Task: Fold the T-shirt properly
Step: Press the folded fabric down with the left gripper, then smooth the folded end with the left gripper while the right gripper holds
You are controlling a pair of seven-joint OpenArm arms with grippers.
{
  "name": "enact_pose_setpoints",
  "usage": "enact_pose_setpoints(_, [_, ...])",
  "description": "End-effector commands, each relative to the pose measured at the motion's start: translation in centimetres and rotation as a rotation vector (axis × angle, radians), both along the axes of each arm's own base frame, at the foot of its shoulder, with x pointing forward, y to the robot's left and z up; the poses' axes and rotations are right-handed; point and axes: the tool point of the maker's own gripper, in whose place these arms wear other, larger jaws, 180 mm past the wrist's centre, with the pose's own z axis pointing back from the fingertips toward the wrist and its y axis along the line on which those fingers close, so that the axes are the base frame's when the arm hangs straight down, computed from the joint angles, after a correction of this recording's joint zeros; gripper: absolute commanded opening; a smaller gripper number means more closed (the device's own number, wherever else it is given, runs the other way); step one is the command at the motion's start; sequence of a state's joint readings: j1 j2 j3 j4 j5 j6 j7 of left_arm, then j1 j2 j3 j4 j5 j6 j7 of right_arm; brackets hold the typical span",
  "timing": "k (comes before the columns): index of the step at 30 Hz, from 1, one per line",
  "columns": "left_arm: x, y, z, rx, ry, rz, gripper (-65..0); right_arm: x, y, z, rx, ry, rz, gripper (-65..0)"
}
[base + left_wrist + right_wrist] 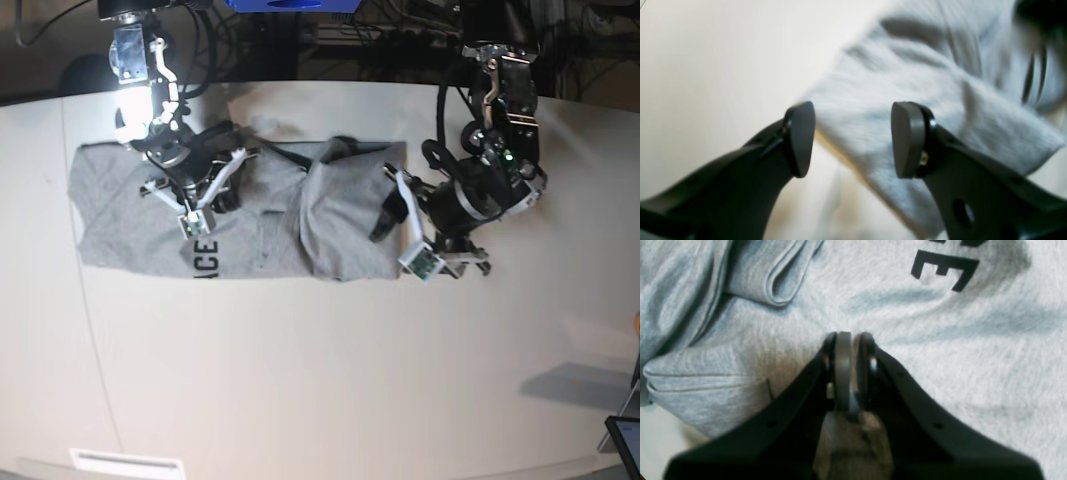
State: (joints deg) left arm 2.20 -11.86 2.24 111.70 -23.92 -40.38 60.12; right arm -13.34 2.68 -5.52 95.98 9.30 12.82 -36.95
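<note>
Left wrist: left hand [853, 140] part open, empty, over blurred T-shirt [907, 110] edge; regrasp could catch one layer only.
Right wrist: right hand [851, 340] pinched narrow, fabric between pads unclear; could slip.
Base: T-shirt lying on bench [320, 370], right portion flopped over, wrinkled; crooked fold likely if dragged.

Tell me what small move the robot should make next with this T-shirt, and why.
Probably lift the left gripper clear: its jaws stand open with nothing between them, just off the folded edge of the T-shirt. The right gripper is shut over plain cloth beside the letters.
</note>
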Motion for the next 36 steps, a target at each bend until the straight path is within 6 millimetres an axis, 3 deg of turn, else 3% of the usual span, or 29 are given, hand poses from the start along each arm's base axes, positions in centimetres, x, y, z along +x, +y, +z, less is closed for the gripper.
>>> enact_pose_setpoints(1, [0.7, 0.5, 1.3, -0.058, -0.033, 0.018, -29.1, -0.8, -0.4, -0.9, -0.031, 0.054, 0.005, -58.2])
enact_pose_setpoints(4, [1.1, 1.5, 1.9, -0.184, -0.013, 0.038, -29.2, -0.8, -0.4, -0.9, -0.031, 0.054, 0.005, -58.2])
enact_pose_setpoints(11, [1.7, 2.2, -0.8, -0.242, 0.083, 0.068, -29.4, -0.8, -0.2, -0.8, -0.027, 0.054, 0.007, -58.2])
enact_pose_setpoints(16, [1.2, -2.1, -0.7, -0.23, 0.094, -0.068, -29.4, -0.8, -0.2, -0.8, -0.027, 0.054, 0.007, -58.2])
enact_pose_setpoints(21, [1.8, -3.9, -0.7, -0.227, 0.098, -0.121, -29.6, -0.8, -0.1, -0.8, -0.024, 0.054, 0.007, -58.2])
enact_pose_setpoints(28, [1.2, -3.4, -6.3, -0.08, 0.216, -0.086, -29.6, -0.8, -0.4, -0.8, -0.029, 0.054, 0.005, -58.2])
enact_pose_setpoints(31, [0.9, -4.1, -6.6, -0.081, 0.227, -0.102, -29.6, -0.7, -0.3, -0.8, -0.028, 0.052, 0.004, -58.2])
enact_pose_setpoints(36, [0.8, -3.4, -7.6, -0.067, 0.258, -0.091, -29.6, -0.3, -0.3, -0.6, -0.028, 0.043, 0.004, -58.2])
